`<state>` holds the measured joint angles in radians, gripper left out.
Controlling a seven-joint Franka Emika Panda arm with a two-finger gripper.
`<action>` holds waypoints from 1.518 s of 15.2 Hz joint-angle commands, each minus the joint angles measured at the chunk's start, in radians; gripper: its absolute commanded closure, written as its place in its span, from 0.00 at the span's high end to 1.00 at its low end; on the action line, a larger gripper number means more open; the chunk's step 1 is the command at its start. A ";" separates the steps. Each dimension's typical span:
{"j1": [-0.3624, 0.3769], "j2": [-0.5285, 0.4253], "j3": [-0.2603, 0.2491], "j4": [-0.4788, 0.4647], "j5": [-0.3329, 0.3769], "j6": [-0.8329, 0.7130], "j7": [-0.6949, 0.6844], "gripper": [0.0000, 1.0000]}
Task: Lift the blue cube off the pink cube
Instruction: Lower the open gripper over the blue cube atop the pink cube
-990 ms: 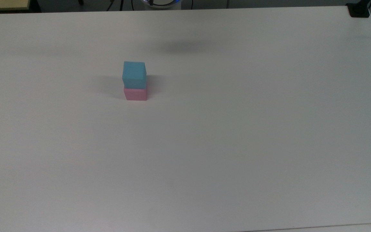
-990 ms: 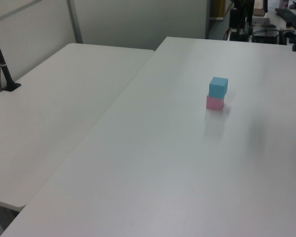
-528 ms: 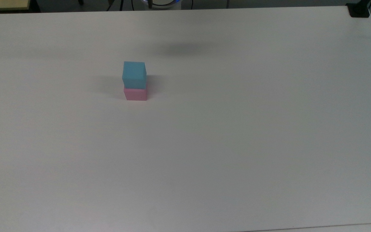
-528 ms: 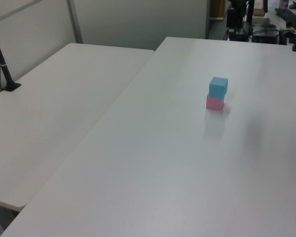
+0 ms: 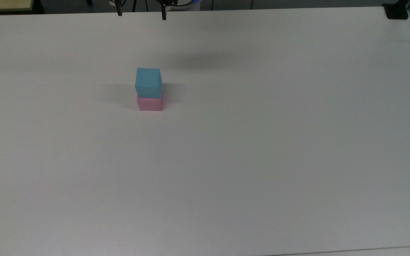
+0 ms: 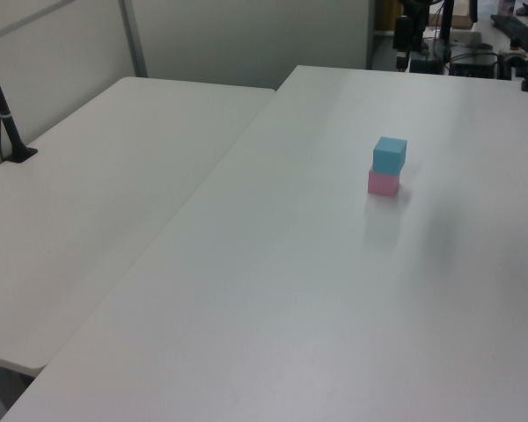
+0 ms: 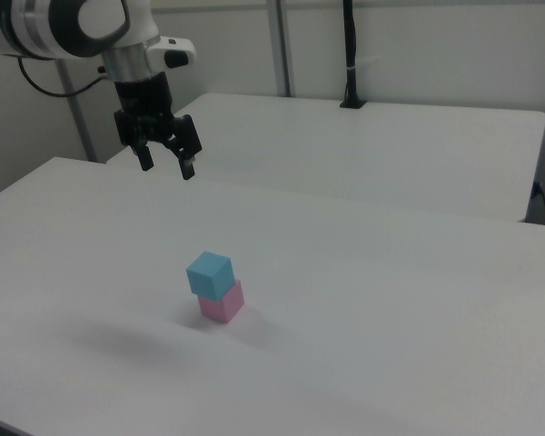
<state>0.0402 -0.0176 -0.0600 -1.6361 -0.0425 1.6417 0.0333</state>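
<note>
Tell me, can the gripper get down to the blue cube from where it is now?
Probably yes. The gripper hangs open, above and away from the blue cube, which sits on the pink cube. Nothing else stands on the table around the stack.

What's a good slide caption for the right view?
Open gripper hangs above the white table, up and to the right view's left of the blue cube stacked on the pink cube.
</note>
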 commanded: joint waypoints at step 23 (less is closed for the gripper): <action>0.015 0.234 -0.021 -0.228 -0.086 0.302 -0.122 0.42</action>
<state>0.0357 0.2299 -0.0689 -1.8420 -0.1075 1.9128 -0.0940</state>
